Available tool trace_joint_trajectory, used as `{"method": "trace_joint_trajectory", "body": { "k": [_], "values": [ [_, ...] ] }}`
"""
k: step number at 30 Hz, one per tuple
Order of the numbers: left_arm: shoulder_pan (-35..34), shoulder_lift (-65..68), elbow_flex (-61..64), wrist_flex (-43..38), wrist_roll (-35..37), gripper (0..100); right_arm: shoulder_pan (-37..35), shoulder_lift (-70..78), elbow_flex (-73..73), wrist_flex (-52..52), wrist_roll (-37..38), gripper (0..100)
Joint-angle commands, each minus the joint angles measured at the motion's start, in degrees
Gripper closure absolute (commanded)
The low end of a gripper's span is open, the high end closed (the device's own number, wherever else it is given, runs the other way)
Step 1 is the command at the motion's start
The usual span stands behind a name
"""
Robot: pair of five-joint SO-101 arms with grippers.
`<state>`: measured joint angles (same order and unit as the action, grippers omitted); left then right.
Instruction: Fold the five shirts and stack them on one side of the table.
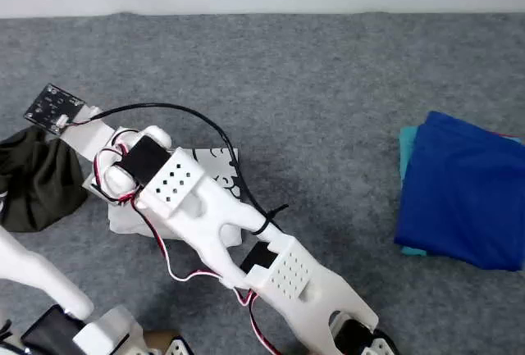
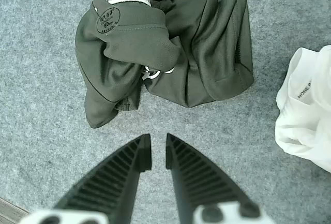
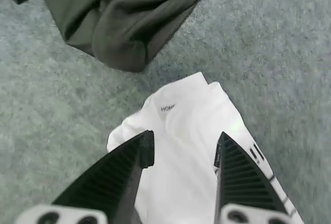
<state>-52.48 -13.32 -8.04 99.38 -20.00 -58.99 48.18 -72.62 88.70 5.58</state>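
Crumpled olive shirt (image 2: 165, 48) near white shirt (image 2: 307, 110).

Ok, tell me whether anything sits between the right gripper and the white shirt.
Nothing visible does. The right gripper, jaws open, is directly over the white shirt; the dark olive shirt lies off to the side, apart from it.

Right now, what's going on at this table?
The right gripper hovers open over a rumpled white shirt, gripping nothing. The left gripper, fingers barely apart and empty, points at a bunched dark green shirt beside the white one. At the other end of the grey table lies a folded stack: a blue shirt on top, a teal shirt beneath.
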Motion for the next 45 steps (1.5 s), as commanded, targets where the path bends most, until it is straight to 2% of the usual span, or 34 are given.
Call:
{"method": "trace_joint_trajectory", "body": {
  "k": [1, 4, 8, 12, 16, 24, 27, 31, 39, 42, 45],
  "values": [
    [-0.2, -2.5, -0.1, 1.1, -0.2, 94, 3.1, -1.2, -4.0, 7.5, 4.5, 87.9],
    [-0.2, -2.5, -0.1, 1.1, -0.2, 94, 7.3, -0.6, -3.6, 14.0, 9.2, 99.7],
    [-0.1, -2.5, -0.1, 1.1, -0.2, 94, 14.8, 0.3, 1.4, 14.1, 11.1, 99.1],
    [-0.2, -2.6, -0.1, 1.1, -0.2, 94, 18.5, 2.0, 7.9, 14.1, 13.4, 98.8],
    [-0.2, -2.6, -0.1, 1.1, -0.2, 94, 16.0, 4.3, 11.1, 13.8, 13.3, 98.8],
    [-0.2, -2.6, -0.1, 1.1, 3.7, 94, 0.4, 5.2, 9.2, 8.7, 13.1, 98.8],
    [-0.2, -2.6, -0.2, 1.1, 3.7, 94, -2.7, 2.6, 4.4, 9.5, 13.1, 98.8],
    [-0.2, -2.6, -0.2, 1.1, 3.7, 94, -1.3, -0.1, -2.3, 14.0, 13.3, 98.8],
    [-0.2, -2.6, -0.2, 1.1, 3.7, 94, 11.0, 0.7, -2.1, 14.0, 13.5, 98.8],
    [-0.2, -2.6, -0.2, 1.1, 3.7, 94, 11.1, 4.7, -0.2, 14.0, 13.3, 98.8],
    [-0.2, -2.6, -0.2, 1.1, 3.7, 94, 7.7, 9.2, -0.4, 13.4, 13.2, 98.8]
  ]
}}
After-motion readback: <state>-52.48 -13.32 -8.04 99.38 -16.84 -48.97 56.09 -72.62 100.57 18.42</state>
